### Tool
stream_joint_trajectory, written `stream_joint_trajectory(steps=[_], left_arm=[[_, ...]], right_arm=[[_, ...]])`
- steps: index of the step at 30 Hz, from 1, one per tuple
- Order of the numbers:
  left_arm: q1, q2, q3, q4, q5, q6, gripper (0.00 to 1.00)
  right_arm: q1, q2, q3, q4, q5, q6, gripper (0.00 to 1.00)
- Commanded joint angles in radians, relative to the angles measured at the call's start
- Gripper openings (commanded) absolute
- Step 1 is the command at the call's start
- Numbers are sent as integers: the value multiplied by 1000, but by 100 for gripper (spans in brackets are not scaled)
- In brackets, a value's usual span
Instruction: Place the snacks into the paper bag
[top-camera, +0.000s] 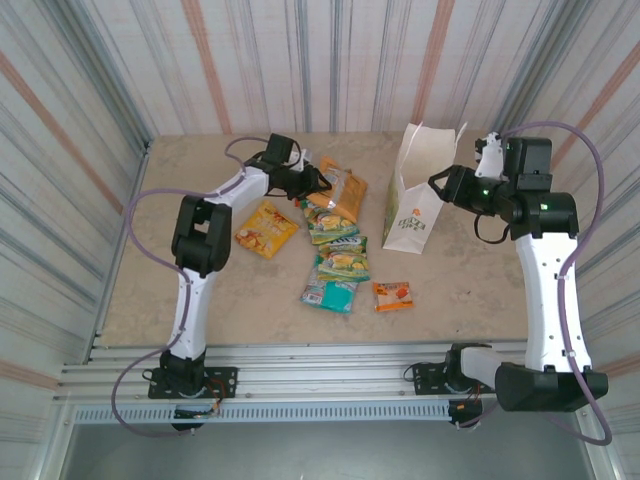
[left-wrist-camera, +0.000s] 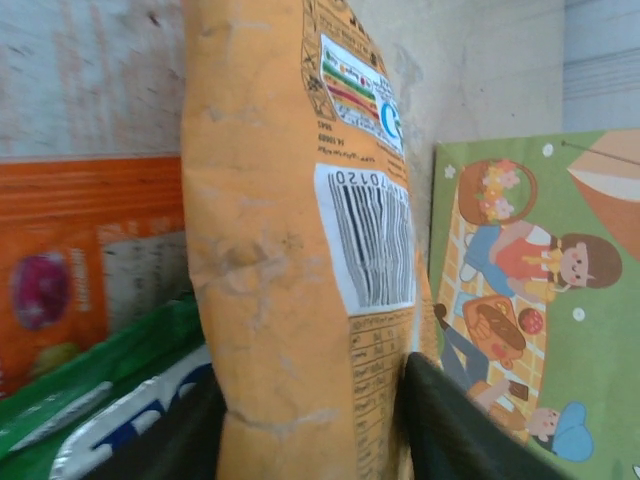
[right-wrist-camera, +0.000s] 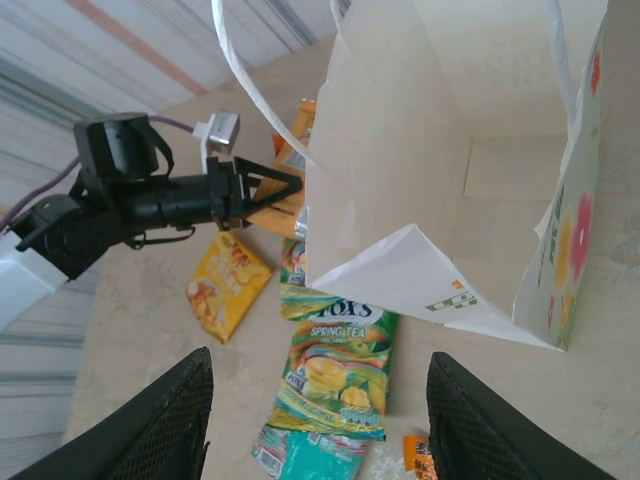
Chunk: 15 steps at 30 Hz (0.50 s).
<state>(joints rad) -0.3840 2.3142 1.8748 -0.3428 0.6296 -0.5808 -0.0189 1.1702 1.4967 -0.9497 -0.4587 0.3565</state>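
left wrist view: left gripper (left-wrist-camera: 315, 425) pinches the orange packet (left-wrist-camera: 290, 250). right gripper (right-wrist-camera: 320, 410) has its fingers wide apart, paper bag (right-wrist-camera: 380, 150) just ahead.

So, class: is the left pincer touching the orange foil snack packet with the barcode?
Touching. The left wrist view shows the orange foil packet wedged between both dark fingers of the left pincer, with no gap on either side.

The left arm stretched forward, its end effector (top-camera: 318, 183) pinching an orange packet (top-camera: 340, 196); the right arm's end effector (top-camera: 440, 181) was spread wide.
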Motion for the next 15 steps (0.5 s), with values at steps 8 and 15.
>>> stream_joint_trajectory(steps=[8, 15], left_arm=[[0, -83, 8, 8, 47, 70, 21], [4, -315, -131, 138, 57, 142, 13]], right_arm=[[1, -84, -13, 45, 41, 7, 57], [5, -138, -23, 161, 9, 10, 57]])
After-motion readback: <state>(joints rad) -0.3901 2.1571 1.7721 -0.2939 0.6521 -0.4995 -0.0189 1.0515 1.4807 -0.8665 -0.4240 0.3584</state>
